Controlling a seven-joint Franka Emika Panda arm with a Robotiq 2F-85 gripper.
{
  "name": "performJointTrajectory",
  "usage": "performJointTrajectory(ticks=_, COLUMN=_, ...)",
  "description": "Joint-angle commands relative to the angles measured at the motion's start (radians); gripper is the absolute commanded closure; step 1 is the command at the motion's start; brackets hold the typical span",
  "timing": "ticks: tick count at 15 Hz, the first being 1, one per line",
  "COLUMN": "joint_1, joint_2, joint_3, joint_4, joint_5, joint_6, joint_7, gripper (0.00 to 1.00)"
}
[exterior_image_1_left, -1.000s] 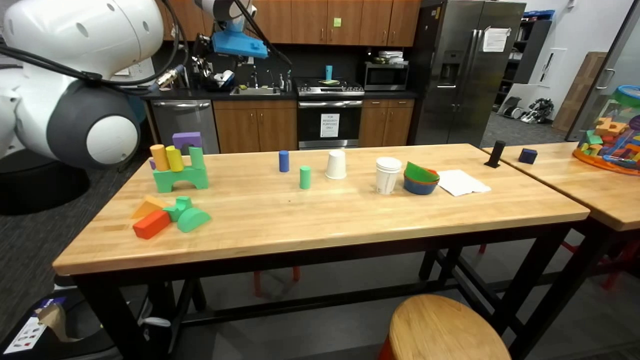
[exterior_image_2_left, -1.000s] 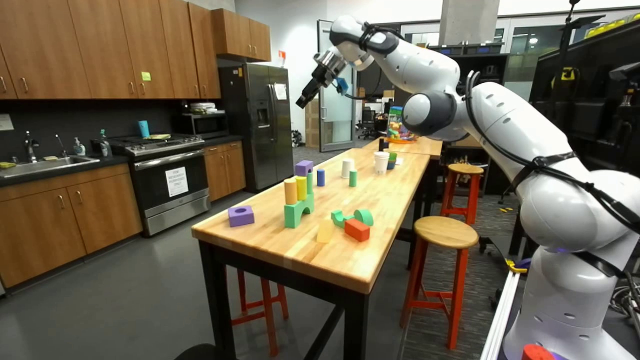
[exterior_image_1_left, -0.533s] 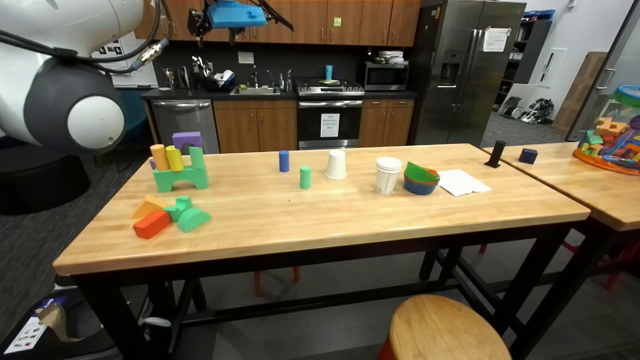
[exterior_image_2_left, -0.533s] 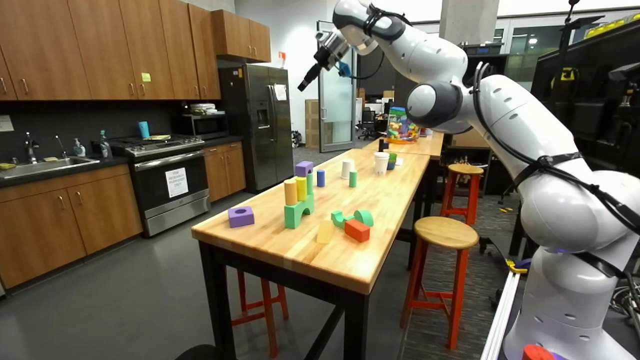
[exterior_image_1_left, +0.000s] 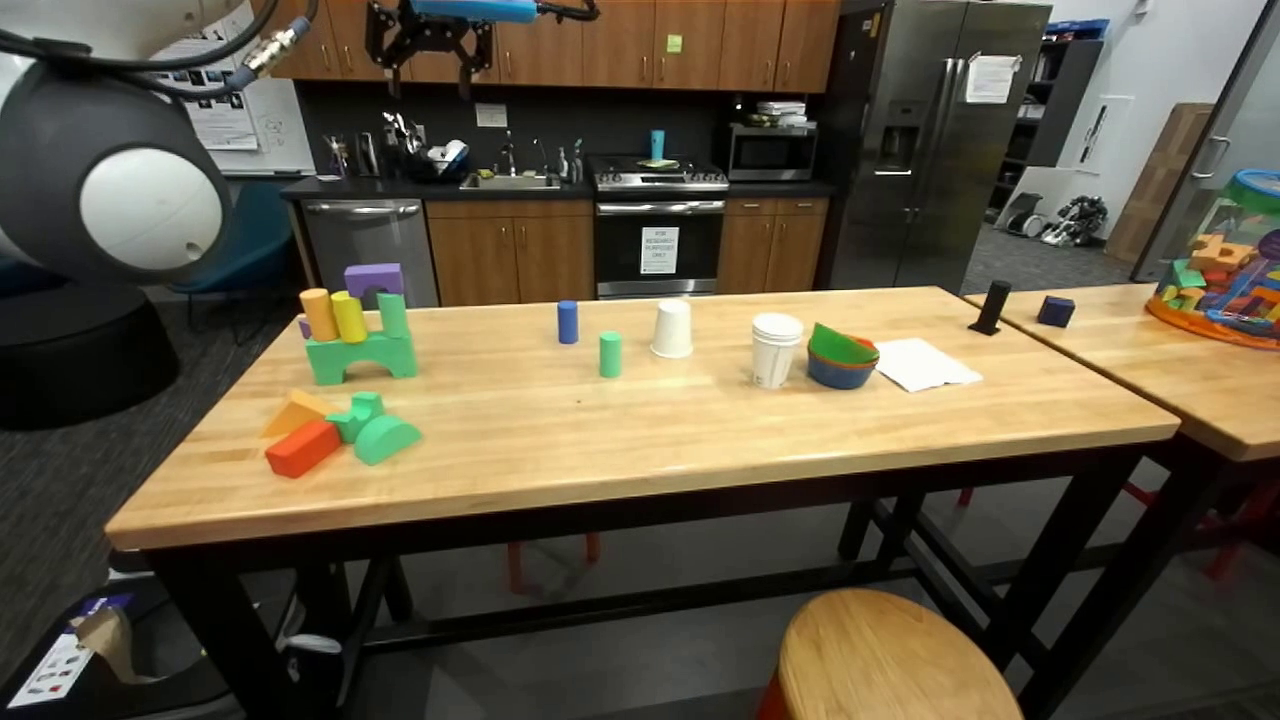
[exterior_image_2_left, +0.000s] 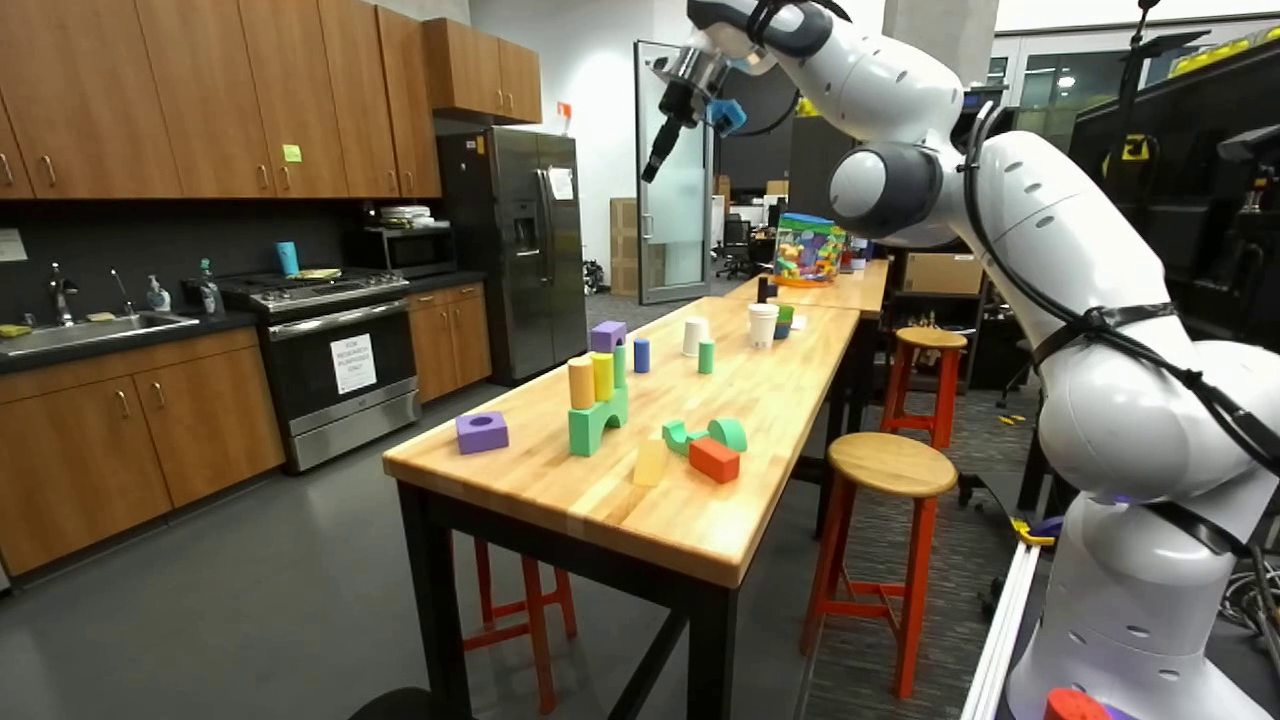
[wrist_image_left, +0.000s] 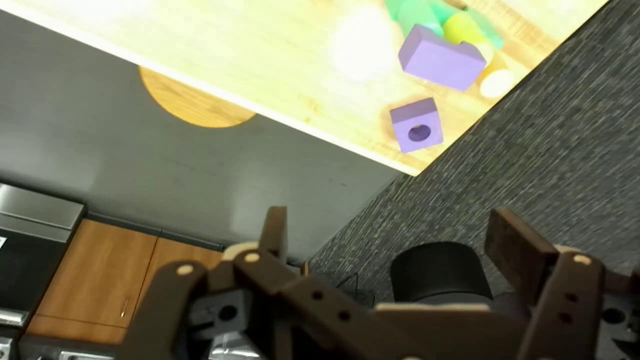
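Toward the near left corner of the pale wooden surface (exterior_image_1_left: 600, 430), in an exterior view, lie an orange wedge block (exterior_image_1_left: 297, 409), a red rectangular block (exterior_image_1_left: 304, 450) and green curved blocks (exterior_image_1_left: 387, 440). Behind them, by the left edge, a green arch block (exterior_image_1_left: 361, 350) carries an orange cylinder (exterior_image_1_left: 319, 316), a yellow cylinder (exterior_image_1_left: 350, 318) and a green upright block (exterior_image_1_left: 394, 316), with a purple arch block (exterior_image_1_left: 373, 273) on top. A purple block with a round hole (wrist_image_left: 417, 119) lies just inside the far left corner. The black gripper (exterior_image_1_left: 430, 89) hangs high above the level of these blocks, well apart from them, its jaws spread wide. Farther right stand a blue cylinder (exterior_image_1_left: 568, 323), a green cylinder (exterior_image_1_left: 610, 356), an upturned white cup (exterior_image_1_left: 672, 330), an upright white cup (exterior_image_1_left: 774, 358), nested coloured bowls (exterior_image_1_left: 841, 375) and, by the right edge, a black post (exterior_image_1_left: 991, 306).
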Motion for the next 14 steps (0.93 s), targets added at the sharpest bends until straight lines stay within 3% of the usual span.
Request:
performJointTrajectory(ticks=1, joint_1=-0.025, joint_2=-0.028, joint_3=-0.002, joint_4=0.000, joint_5=0.010, joint_6=-0.107, joint_7=0.016, gripper=0.00)
performJointTrajectory(ticks=2, joint_1=-0.011, joint_2=-0.012, joint_3=-0.005, joint_4=0.000, joint_5=0.005, joint_6=-0.058, joint_7=0.004, gripper=0.00)
performJointTrajectory(ticks=10, joint_1=-0.005, joint_2=-0.005, joint_3=-0.011, joint_4=-0.007, joint_5=-0.002, joint_6=-0.044, joint_7=0.014, gripper=0.00)
performJointTrajectory(ticks=14, joint_1=-0.006, joint_2=-0.012, joint_3=-0.047, joint_4=-0.015, joint_5=-0.052, joint_6=-0.105, joint_7=-0.004, gripper=0.00)
